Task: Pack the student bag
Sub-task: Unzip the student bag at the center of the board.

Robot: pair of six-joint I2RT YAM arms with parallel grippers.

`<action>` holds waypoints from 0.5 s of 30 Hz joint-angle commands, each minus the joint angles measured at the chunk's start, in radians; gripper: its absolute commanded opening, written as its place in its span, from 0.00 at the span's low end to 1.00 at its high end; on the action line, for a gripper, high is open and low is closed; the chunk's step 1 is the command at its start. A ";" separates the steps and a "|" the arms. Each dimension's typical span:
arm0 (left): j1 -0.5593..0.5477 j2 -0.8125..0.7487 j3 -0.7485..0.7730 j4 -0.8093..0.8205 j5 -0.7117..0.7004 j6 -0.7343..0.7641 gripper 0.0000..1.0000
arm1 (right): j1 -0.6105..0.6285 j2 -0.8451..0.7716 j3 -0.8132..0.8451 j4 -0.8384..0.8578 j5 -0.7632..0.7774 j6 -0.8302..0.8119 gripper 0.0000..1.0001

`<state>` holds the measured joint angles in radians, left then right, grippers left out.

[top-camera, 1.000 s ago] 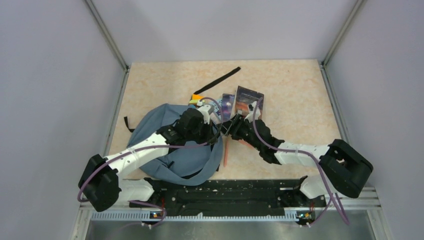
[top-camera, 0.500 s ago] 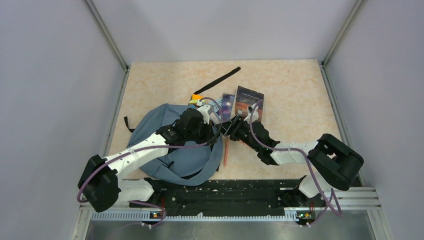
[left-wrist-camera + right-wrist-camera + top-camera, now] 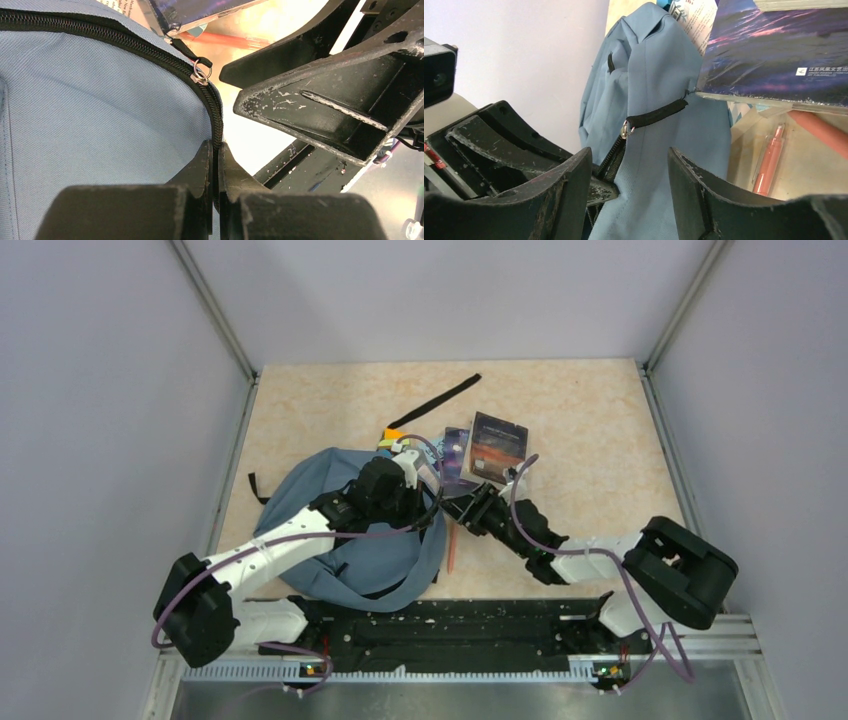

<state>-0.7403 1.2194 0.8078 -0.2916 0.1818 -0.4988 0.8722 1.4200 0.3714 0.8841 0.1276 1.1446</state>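
Student bag (image 3: 385,558) lies at the near left, its inside hidden. A dark book (image 3: 497,440) lies outside it, near its far right edge. My left gripper (image 3: 216,155) pinches the zipper edge (image 3: 125,37); my right gripper (image 3: 626,160) hangs half-wide beside the pull ring (image 3: 626,131), empty.

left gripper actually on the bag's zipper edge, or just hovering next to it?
Touching. In the left wrist view the left gripper is shut on the student bag, and the black zipper runs straight down between its closed fingertips.
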 commanded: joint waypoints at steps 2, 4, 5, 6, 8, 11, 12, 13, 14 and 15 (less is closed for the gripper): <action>-0.004 -0.019 0.034 0.002 -0.005 0.008 0.00 | 0.019 0.001 -0.014 0.150 0.021 0.064 0.55; -0.004 -0.017 0.036 0.003 -0.005 0.006 0.00 | 0.019 0.017 -0.009 0.177 0.025 0.066 0.54; -0.004 -0.014 0.036 0.003 -0.005 0.006 0.00 | 0.020 0.024 -0.004 0.179 0.025 0.067 0.54; -0.004 -0.016 0.036 0.003 -0.005 0.006 0.00 | 0.020 0.031 0.004 0.181 0.023 0.067 0.54; -0.004 -0.017 0.036 0.003 -0.005 0.006 0.00 | 0.019 0.050 0.020 0.188 0.016 0.067 0.54; -0.004 -0.015 0.033 0.005 -0.004 0.006 0.00 | 0.020 0.084 0.037 0.210 0.010 0.079 0.54; -0.004 -0.015 0.034 0.005 -0.003 0.008 0.00 | 0.020 0.095 0.040 0.221 0.007 0.087 0.54; -0.004 -0.015 0.034 0.005 -0.001 0.008 0.00 | 0.019 0.106 0.042 0.232 0.004 0.094 0.54; -0.004 -0.015 0.033 0.005 0.002 0.009 0.00 | 0.019 0.115 0.044 0.243 0.005 0.100 0.54; -0.004 -0.014 0.033 0.005 0.003 0.011 0.00 | 0.019 0.125 0.044 0.255 0.008 0.102 0.54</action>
<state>-0.7403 1.2194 0.8097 -0.2928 0.1818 -0.4988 0.8814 1.5135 0.3729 1.0233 0.1303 1.2171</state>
